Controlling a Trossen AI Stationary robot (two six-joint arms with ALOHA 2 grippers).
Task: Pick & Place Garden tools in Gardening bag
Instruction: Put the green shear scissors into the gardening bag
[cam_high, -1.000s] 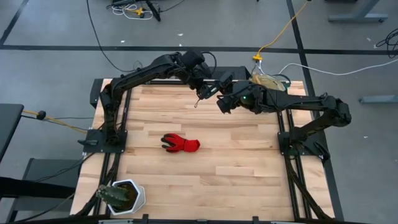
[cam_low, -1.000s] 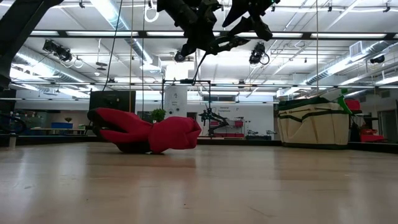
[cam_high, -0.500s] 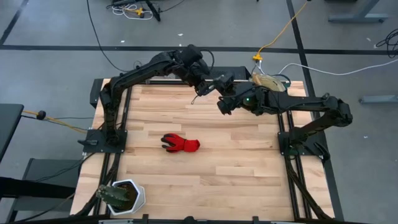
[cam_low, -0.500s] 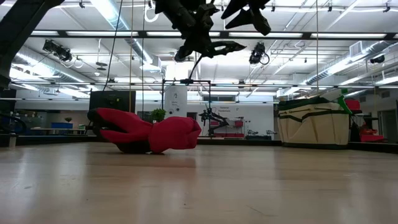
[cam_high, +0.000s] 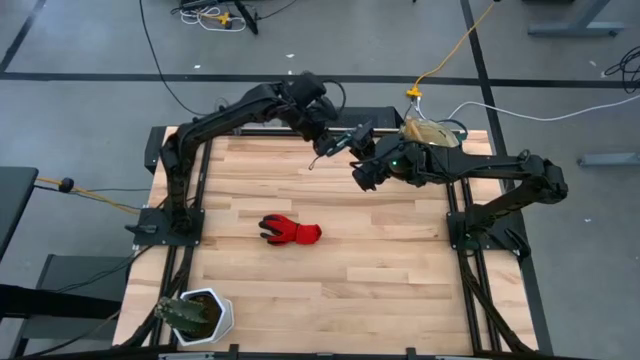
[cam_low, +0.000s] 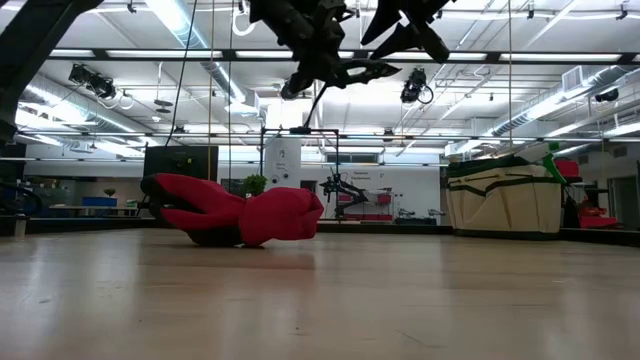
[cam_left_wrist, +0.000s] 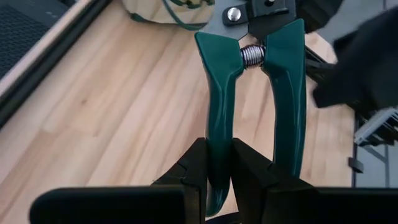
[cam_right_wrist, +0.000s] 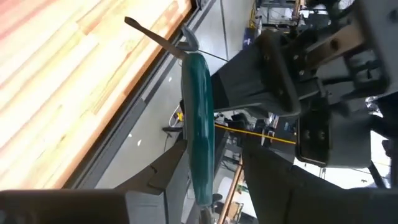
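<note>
Pruning shears (cam_high: 335, 146), gripped by left gripper (cam_high: 322, 143), have been held still & right gripper (cam_high: 362, 150) has been brought closer alongside

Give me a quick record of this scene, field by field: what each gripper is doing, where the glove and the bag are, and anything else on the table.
left gripper: shut on one handle of the green-handled pruning shears, held in the air over the far side of the table
right gripper: open, fingers either side of a shears handle, close to the left gripper
red glove: lying on the table near its middle
gardening bag: standing at the far right corner
potted plant: near left corner
</note>
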